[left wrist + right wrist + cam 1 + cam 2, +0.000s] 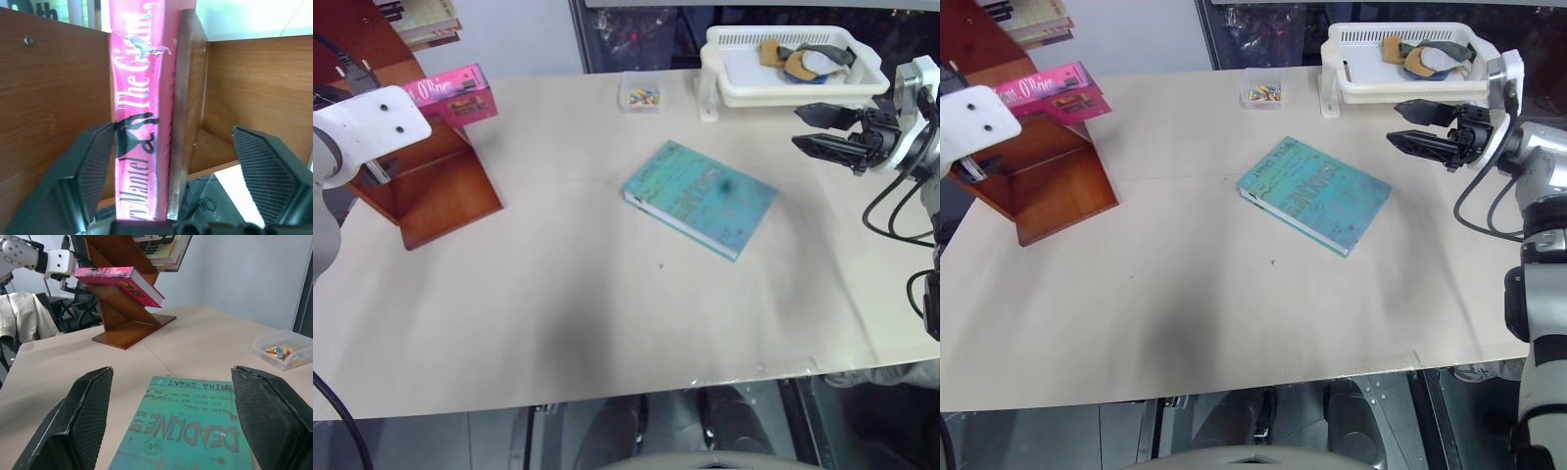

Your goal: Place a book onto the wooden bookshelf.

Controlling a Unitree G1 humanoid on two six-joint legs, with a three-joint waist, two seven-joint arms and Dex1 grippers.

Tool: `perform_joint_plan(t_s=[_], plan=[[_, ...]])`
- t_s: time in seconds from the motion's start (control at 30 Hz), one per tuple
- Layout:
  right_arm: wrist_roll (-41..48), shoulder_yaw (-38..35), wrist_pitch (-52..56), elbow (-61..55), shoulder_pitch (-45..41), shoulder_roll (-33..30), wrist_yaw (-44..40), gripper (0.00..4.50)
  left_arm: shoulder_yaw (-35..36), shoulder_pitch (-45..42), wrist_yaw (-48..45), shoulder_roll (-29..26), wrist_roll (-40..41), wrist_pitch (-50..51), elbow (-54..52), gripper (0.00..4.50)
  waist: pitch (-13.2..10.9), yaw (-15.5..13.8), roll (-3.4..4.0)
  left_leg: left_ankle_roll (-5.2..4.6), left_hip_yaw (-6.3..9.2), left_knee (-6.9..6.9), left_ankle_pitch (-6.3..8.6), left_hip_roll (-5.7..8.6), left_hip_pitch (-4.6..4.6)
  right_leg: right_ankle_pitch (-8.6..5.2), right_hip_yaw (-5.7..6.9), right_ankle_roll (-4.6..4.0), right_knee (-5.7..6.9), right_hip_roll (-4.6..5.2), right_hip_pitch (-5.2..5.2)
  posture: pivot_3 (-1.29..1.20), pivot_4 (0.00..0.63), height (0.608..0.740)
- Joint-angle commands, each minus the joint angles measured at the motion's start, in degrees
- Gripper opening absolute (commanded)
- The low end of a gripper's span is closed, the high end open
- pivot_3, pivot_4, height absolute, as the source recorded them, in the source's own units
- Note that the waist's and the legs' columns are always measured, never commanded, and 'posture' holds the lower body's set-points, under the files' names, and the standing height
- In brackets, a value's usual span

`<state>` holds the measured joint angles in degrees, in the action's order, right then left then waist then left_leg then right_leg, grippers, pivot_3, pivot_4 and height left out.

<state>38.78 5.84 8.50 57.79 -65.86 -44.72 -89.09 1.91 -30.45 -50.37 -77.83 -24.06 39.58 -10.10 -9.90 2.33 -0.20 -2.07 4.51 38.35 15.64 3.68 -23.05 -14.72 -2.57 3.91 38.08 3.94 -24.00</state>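
you will find the book [452, 94] resting on a slanted board of the wooden bookshelf [435, 191], at the far left of the counter [587, 323]. in the left wrist view its pink spine stands against a wooden divider. the left hand [171, 166] is spread wide: its fingers [90, 169] stand either side of the spine, and you cannot tell whether the nearer pad touches it. the right hand [1420, 125] hangs above the counter's right side, just in front of the white basket [1400, 83], jaws parted and gripping nothing. a teal book [700, 198] lies flat mid-counter. a small clear box of coloured bits [639, 94] sits near the basket.
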Motion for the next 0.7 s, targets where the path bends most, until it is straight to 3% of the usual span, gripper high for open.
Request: perform_joint_plan(t_s=[0.03, 0.4, 0.7], plan=[[0.4, -0.7, -1.1, -1.0, -1.4, -1.2, -3.4, 3.93, 1.0, -2.4, 0.7, -1.5, -1.5, 0.4, -0.9, 4.26, 0.0, 0.0, 0.0, 0.0, 0.0, 0.0, 0.0, 0.0, 0.0, 0.0, 0.0, 0.0, 0.0, 0.0, 0.0, 0.0, 0.15, 0.74], [0.1, -1.1, -1.1, -1.2, -1.3, -1.2, -3.4, 3.93, -1.0, -8.3, 0.7, -0.8, -3.3, 0.5, -2.1, 4.26, 0.0, 0.0, 0.0, 0.0, 0.0, 0.01, 0.0, 0.01, -0.03, 0.0, 0.01, 0.0, 0.01, -0.01, -0.02, 0.0, 0.15, 0.74], [0.7, -1.3, -0.1, -3.2, -0.5, -2.0, -3.4, 3.93, -4.4, -15.0, -2.0, 11.0, 2.0, 8.0, -10.1, 4.26, 0.0, -0.1, -0.01, 0.0, 0.07, 0.13, 0.0, 0.04, -0.21, 0.0, 0.08, 0.0, 0.05, -0.03, -0.11, 0.0, 0.15, 0.74]])
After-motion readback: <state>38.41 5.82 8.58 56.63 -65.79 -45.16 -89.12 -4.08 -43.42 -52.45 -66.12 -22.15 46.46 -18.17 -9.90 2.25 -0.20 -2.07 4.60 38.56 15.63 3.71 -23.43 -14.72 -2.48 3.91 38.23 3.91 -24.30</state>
